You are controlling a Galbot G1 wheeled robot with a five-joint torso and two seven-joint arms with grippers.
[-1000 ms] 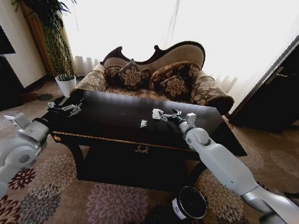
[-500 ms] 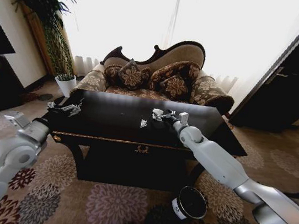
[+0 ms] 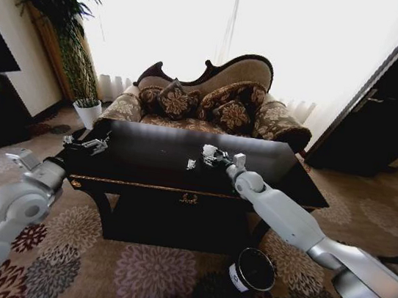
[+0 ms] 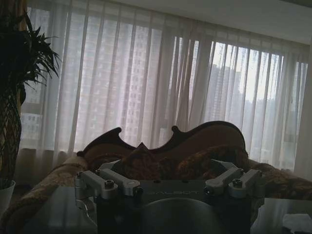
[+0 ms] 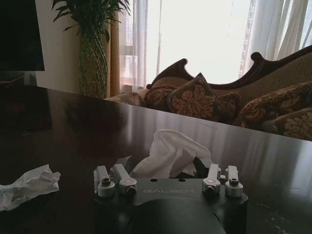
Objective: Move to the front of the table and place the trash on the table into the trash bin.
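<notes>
The glossy black table stands before me with the trash on its top. A white paper wad rests on the table right of centre. My right gripper reaches over the table and is open around the wad, one finger on each side. A smaller white scrap lies a little nearer the front edge. The black trash bin stands on the carpet under my right arm. My left gripper hangs open over the table's left end.
A patterned sofa with cushions stands behind the table, under a bright curtained window. At the back left is a tall plant in a white pot. Dark furniture lines the left wall, and a dark door is on the right.
My right gripper has slid left along the table top until the white paper wad sits between its fingers. The left arm, the wad and the scrap have not moved.
</notes>
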